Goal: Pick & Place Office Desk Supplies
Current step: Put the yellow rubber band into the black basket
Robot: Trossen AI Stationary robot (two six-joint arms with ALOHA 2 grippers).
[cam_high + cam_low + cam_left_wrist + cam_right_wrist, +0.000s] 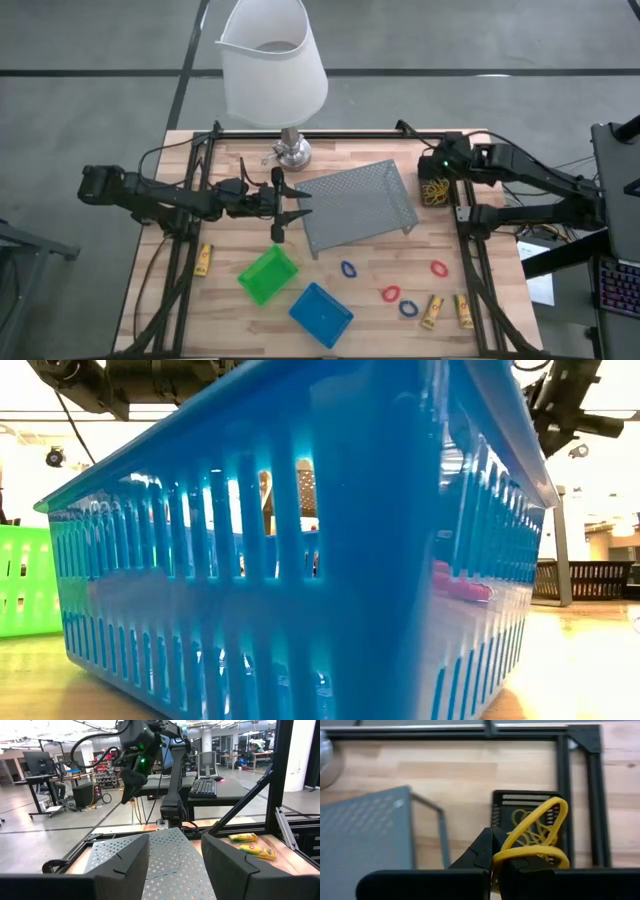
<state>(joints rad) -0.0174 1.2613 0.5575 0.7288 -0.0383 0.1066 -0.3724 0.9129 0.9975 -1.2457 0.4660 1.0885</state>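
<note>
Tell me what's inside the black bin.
The black bin holds a tangle of yellow rubber bands. The shut right gripper hangs above, pinching another rubber band, which covers part of the contents.

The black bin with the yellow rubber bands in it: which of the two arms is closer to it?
The right one. The right gripper hangs just above the black bin, pinching a rubber band. The left gripper is across the table, beyond the grey mesh tray.

Most of the table in the low view, behind the blue bin (300, 560).
</note>
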